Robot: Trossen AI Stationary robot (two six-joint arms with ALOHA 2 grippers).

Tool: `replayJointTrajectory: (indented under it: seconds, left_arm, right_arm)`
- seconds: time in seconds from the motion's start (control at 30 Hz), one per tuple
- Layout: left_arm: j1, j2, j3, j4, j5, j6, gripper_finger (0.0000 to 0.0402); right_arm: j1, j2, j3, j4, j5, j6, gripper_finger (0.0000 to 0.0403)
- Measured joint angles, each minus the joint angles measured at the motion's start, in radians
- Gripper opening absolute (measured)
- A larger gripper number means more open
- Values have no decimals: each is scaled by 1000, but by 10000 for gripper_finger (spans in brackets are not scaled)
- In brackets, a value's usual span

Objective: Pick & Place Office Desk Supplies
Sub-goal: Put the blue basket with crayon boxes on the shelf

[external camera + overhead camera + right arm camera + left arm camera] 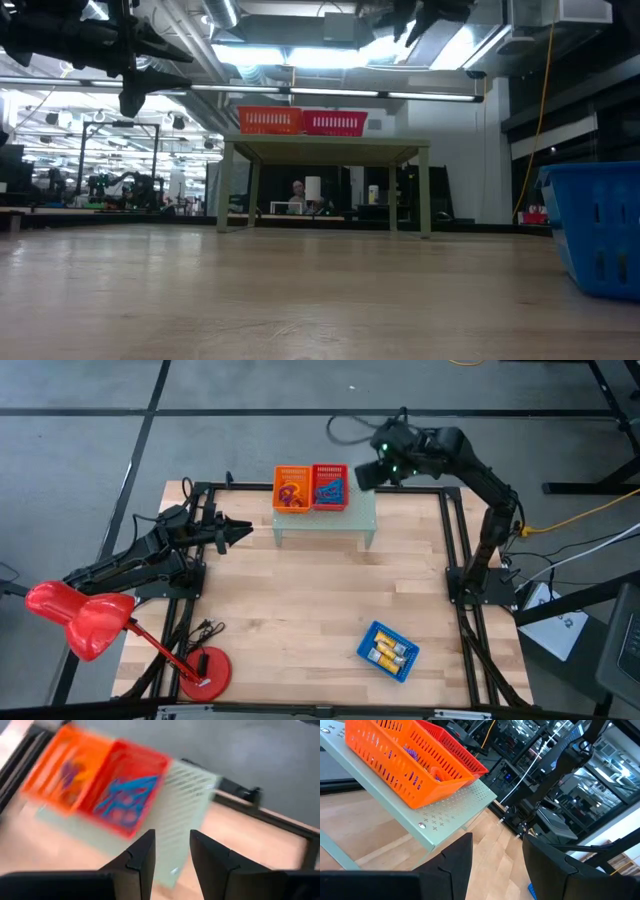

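Observation:
An orange basket with purple and orange rings and a red basket with blue clips stand side by side on a small pale green stand at the table's far edge. A blue basket with yellow-and-silver blocks rests on the table at the near right. My right gripper hangs high above the stand's right part, beside the red basket, open, with nothing between its fingers. My left gripper waits open to the left of the stand, pointing level toward it.
A big red desk lamp with its round base stands at the table's near left corner. Black frame rails run along the table's sides. The bare wooden table spreads between the stand and the blue basket.

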Motion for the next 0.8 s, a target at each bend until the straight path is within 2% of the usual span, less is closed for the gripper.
replayJointTrajectory:
  seconds: [0.23,0.37,0.43,0.53,0.63,0.7,0.8]
  left_arm:
    - [0,0,0,0,-2,0,168]
    - [0,0,0,0,6,0,168]
    - [0,0,0,0,8,0,168]
    - [0,0,0,0,9,12,168]
    - [0,0,0,-3,10,16,168]
    - [0,0,0,-4,16,16,168]
    - [0,0,0,-3,46,18,168]
  right_arm:
    - [177,-37,-14,6,-62,-46,124]
    - [315,-102,-115,8,17,36,124]
    - [378,-176,-242,7,82,124,124]
    - [466,-356,-489,19,234,378,124]
    - [594,-574,-745,134,447,659,123]
    - [693,-716,-908,223,578,789,123]
    - [794,-903,-1151,334,701,922,123]
